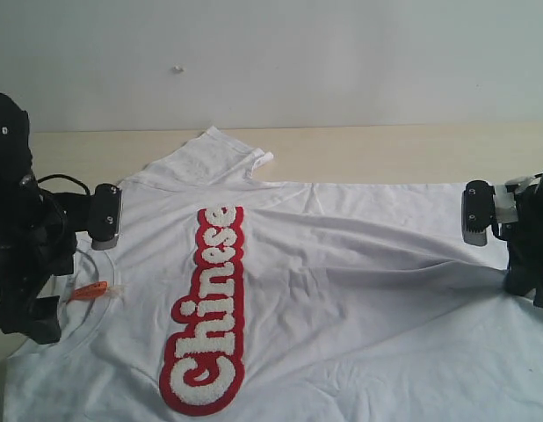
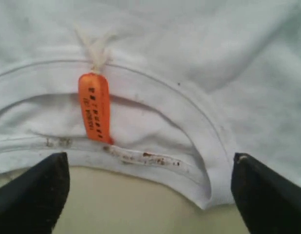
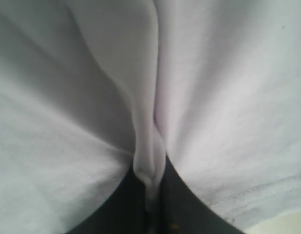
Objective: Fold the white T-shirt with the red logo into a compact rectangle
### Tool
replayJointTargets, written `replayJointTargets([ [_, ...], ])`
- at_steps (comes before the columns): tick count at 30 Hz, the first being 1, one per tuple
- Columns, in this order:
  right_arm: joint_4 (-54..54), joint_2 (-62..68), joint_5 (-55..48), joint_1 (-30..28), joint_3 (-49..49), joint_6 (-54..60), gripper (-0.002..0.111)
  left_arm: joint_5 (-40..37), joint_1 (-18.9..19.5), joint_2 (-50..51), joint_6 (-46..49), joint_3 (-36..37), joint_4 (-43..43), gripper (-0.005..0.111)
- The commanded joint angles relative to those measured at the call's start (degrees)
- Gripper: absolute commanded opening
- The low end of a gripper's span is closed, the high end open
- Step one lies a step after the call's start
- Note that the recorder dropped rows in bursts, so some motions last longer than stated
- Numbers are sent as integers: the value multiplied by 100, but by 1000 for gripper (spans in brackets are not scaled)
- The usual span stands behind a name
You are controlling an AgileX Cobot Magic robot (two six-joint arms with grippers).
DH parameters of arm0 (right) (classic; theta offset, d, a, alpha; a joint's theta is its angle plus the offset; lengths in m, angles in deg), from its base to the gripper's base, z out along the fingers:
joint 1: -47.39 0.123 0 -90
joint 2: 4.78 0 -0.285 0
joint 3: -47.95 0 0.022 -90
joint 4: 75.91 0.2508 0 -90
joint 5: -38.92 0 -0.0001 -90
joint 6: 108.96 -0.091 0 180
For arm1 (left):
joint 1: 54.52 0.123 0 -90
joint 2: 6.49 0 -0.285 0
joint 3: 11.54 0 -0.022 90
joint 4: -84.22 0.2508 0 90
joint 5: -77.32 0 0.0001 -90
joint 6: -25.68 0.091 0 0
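Progress: white T-shirt [image 1: 342, 264] spread on surface [image 1: 386, 154], red logo [image 1: 206, 312] up, no fold yet. Jaws: left gripper [image 2: 148, 168] wide apart, empty, at collar [image 2: 189, 122]; right gripper [image 3: 150, 195] clamped on a pinch of shirt fabric.

black arms [image 1: 15, 237], black claw fingers [image 2: 33, 192]

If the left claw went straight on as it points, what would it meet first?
Likely the collar of the white T-shirt, near its orange tag; depth is unclear.

Red logo [image 1: 206, 312] on the white T-shirt [image 1: 359, 290] reads "Chinese"; orange tag [image 2: 95, 108] unreadable.
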Motion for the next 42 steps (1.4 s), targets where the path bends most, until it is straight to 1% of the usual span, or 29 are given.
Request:
replayJointTargets([
  [1, 40, 171, 397, -24, 65, -75, 0, 505, -41, -59, -25, 209, -31, 85],
  [4, 40, 171, 397, -24, 65, -75, 0, 826, -41, -59, -25, 245, -31, 81],
  [6, 40, 171, 397, -24, 65, -75, 0, 1205, -41, -59, 69, 258, -31, 81],
  [9, 40, 171, 397, -24, 65, -75, 0, 1492, -41, -2, 381, 258, -31, 81],
  [15, 40, 171, 397, -24, 65, -75, 0, 1572, -41, 287, 529, 258, -31, 81],
  [21, 40, 171, 386, -24, 65, -86, 0, 1782, -41, 507, 556, 258, -31, 87],
  [29, 80, 171, 386, -24, 65, -86, 0, 1866, -41, 815, 656, 258, -31, 87],
  [31, 80, 171, 386, -24, 65, -86, 0, 1866, -41, 873, 656, 258, -31, 85],
  [32, 80, 171, 386, -24, 65, -86, 0, 1882, -41, 911, 656, 258, -31, 83],
  [33, 80, 171, 386, -24, 65, -86, 0, 1897, -41, 929, 667, 258, -31, 75],
  [34, 80, 171, 375, -24, 65, -86, 0, 1897, -41, 944, 683, 258, -31, 71],
  [37, 80, 171, 377, -24, 65, -75, 0, 1981, -41, 1009, 756, 258, -31, 48],
  [39, 80, 171, 377, -24, 65, -75, 0, 2128, -41, 1083, 757, 258, -31, 35],
  [42, 80, 171, 377, -24, 65, -75, 0, 2169, -41, 1159, 757, 258, -31, 25],
])
